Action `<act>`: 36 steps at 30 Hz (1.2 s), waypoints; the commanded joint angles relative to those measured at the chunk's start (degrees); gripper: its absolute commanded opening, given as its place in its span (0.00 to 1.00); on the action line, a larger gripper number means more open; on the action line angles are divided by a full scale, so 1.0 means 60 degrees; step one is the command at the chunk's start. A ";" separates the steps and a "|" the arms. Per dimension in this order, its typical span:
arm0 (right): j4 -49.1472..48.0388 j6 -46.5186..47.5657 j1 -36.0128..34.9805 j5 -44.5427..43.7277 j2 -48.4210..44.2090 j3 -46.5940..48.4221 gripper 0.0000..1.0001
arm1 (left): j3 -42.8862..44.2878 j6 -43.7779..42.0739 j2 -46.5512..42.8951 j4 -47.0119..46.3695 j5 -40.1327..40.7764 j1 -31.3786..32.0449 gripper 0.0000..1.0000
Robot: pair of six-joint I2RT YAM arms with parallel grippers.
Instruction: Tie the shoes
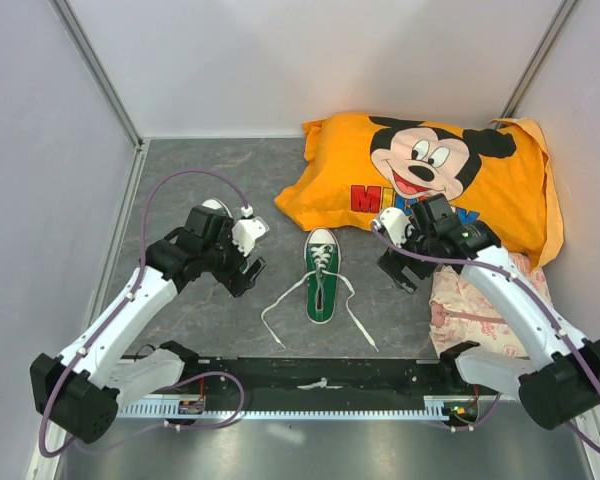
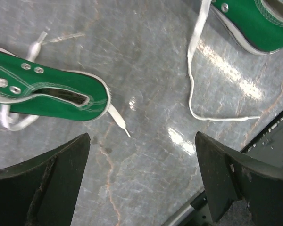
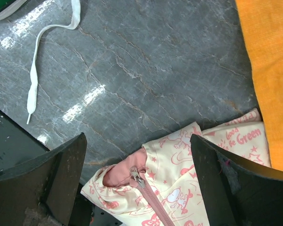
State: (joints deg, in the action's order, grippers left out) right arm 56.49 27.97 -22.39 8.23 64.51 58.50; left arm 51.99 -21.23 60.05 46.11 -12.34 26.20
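Limp, light laces [image 2: 195, 35] of the shoe [image 1: 321, 285] would be best pinched near their tips, by the near edge of the surface [image 1: 180, 180]. The left fingers [image 2: 47, 179] and right fingers [image 3: 42, 179] are spread wide, empty.

The first green canvas sneaker [image 1: 321, 278] stands upright at table centre, white toe cap pointing away, its white laces [image 3: 76, 10] untied and splayed to both sides. The second sneaker [image 2: 52, 94] lies to its left, also unlaced.
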 commanded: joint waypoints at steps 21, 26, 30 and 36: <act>0.0678 -0.1145 -0.0003 0.1997 0.2988 0.1427 0.98 | -0.2483 -0.8017 0.0402 -0.0785 -0.2792 0.1844 0.74; 0.0605 -0.1350 -0.0003 0.2290 0.3427 0.1354 0.98 | -0.2658 -0.8954 0.0963 -0.0931 -0.3070 0.2050 0.67; 0.0415 -0.1585 -0.0018 0.2685 0.3735 0.1280 0.98 | -0.3010 -0.9803 0.0992 -0.1107 -0.3085 0.2400 0.61; -0.0829 -0.2536 -0.0266 0.2980 0.3398 0.0695 0.92 | -0.3595 -1.0390 0.1036 -0.1502 -0.2939 0.2942 0.59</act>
State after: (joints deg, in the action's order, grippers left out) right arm 57.21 17.39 -22.63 23.79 86.50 64.51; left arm 32.21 -77.28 66.06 40.03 -28.71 42.09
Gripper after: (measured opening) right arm 0.956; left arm 0.604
